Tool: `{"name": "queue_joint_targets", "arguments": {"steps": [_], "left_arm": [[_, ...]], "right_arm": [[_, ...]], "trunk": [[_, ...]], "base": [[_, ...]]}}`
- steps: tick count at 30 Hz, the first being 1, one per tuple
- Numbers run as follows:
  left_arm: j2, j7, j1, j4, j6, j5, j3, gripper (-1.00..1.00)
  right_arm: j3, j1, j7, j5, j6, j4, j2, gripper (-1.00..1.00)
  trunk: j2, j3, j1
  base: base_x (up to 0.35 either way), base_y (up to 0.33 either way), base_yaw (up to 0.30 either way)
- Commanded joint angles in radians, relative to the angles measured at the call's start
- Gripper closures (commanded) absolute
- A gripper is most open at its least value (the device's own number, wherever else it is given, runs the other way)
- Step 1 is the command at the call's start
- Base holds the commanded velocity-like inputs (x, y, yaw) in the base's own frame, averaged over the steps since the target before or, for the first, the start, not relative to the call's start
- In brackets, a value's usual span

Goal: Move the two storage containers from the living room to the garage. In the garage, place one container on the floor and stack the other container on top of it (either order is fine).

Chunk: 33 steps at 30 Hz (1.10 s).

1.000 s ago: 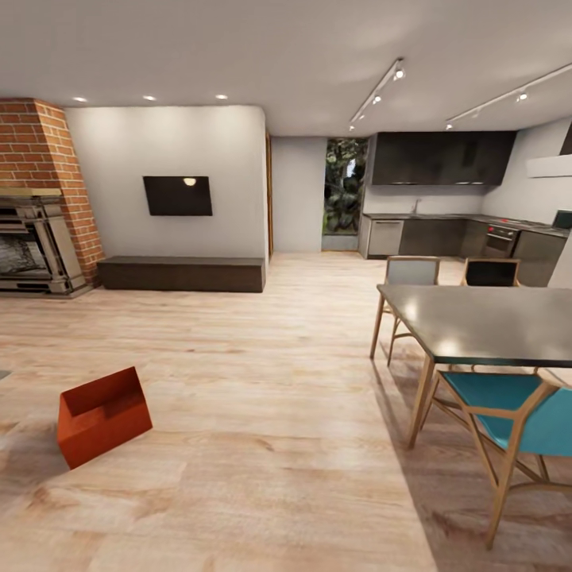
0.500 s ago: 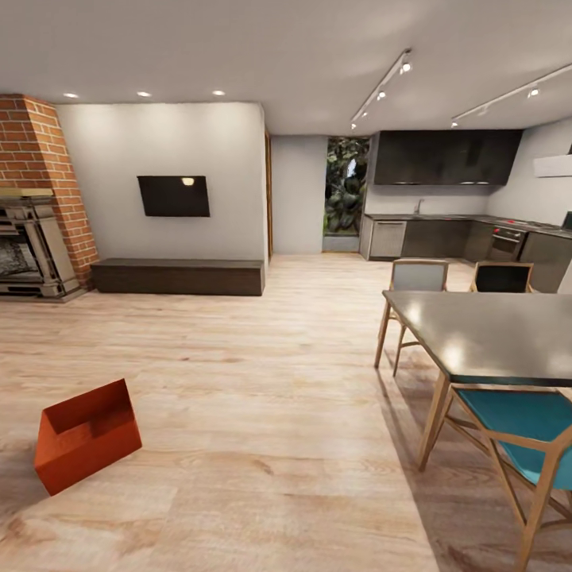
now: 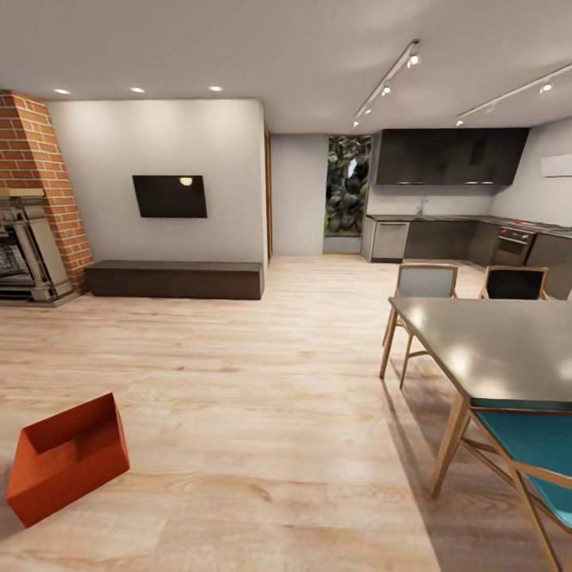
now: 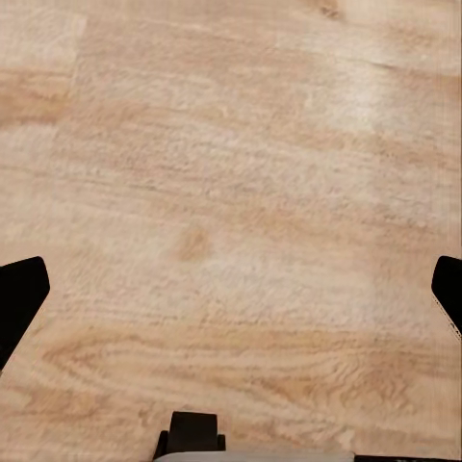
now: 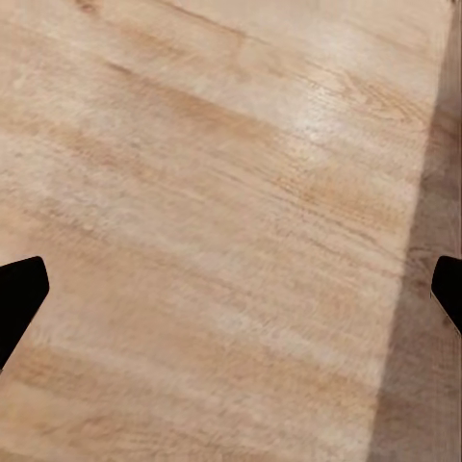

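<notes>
storage container (image 3: 67, 459), orange-red and open-topped, sits tilted on the light wood plank floor (image 3: 262, 445) at about 8 o'clock in the head view, close to the frame's lower left corner. over the last second it has slid from nearer the middle-left toward that corner, while the fireplace (image 3: 20, 258) at 9 o'clock, the dark low bench (image 3: 173, 280) under the wall screen (image 3: 170, 196), and the dining tabletop (image 3: 500, 349) at 3 o'clock with its teal chair (image 3: 532, 453) have all shifted too. the whole picture moved together, so i judge that the camera and base are turning or rolling, not the bin. a second container is not to be seen from this angle.

left end effector (image 4: 231, 289) shows its two dark fingertips at opposite edges of the left wrist view, spread wide with nothing but plank floor between them. right end effector (image 5: 231, 289) looks the same in the right wrist view: tips far apart, holding nothing, floor below.

nothing is carried, so the task seems at its start. with the bin drifting to the view's edge, the robot probably needs to turn toward 8 o'clock before any grasp; otherwise it risks losing sight of it.
</notes>
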Motion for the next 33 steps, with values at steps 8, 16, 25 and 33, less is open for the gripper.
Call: {"name": "queue_joint_targets", "arguments": {"steps": [8, 16, 25, 33], "left_arm": [[0.0, -0.008, 0.0, -0.001, 0.0, 0.011, 0.0, -1.0], [0.0, -0.008, 0.0, -0.001, 0.0, 0.011, 0.0, -1.0], [0.0, -0.008, 0.0, -0.001, 0.0, 0.011, 0.0, -1.0], [0.0, -0.008, 0.0, -0.001, 0.0, 0.011, 0.0, -1.0]], "right_arm": [[0.003, 0.0, -0.001, 0.003, -0.002, 0.0, -0.001, -1.0], [0.003, 0.0, -0.001, 0.003, -0.002, 0.0, -0.001, -1.0], [0.003, 0.0, -0.001, 0.002, -0.002, 0.0, -0.001, -1.0], [0.0, 0.0, -0.001, 0.001, -0.002, 0.0, -0.001, -1.0]], "trunk": [[0.0, -0.001, 0.001], [0.0, -0.001, 0.001], [0.0, -0.001, 0.001], [0.0, -0.001, 0.001]], "base": [[0.329, 0.0, 0.0], [0.329, 0.0, 0.0], [0.329, 0.0, 0.0], [0.329, 0.0, 0.0]]}}
